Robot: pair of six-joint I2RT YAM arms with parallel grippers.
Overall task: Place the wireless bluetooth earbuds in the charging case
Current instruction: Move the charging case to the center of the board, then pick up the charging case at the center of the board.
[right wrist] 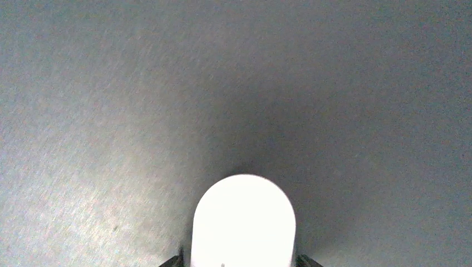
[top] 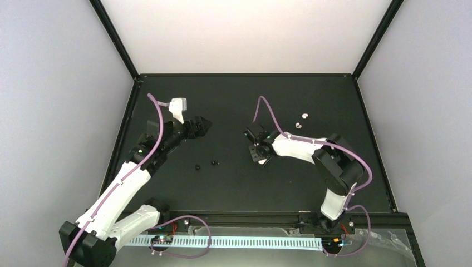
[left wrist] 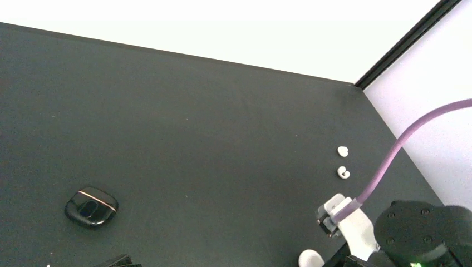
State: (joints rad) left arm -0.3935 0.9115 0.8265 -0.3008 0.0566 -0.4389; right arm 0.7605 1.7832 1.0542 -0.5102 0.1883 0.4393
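The charging case [right wrist: 243, 222] sits inside the right gripper [right wrist: 240, 260], seemingly clamped; the left gripper [top: 203, 127] stands open, well apart.

Glossy white case [right wrist: 243, 222], 2 black earbuds [top: 197, 166], matte black table [top: 250, 100], purple cables [left wrist: 398, 146], white-and-black arms [top: 298, 147]

Reaching toward 1 o'clock with the white-shelled left arm [top: 125, 183], black left hand [top: 203, 127] aimed at 3 o'clock, jaws spread wide. Elbow-bent on the right arm [top: 300, 147], forearm toward 9 o'clock, black right hand [top: 259, 151] tipped down, gripping a glossy white oval charging case [right wrist: 243, 222].
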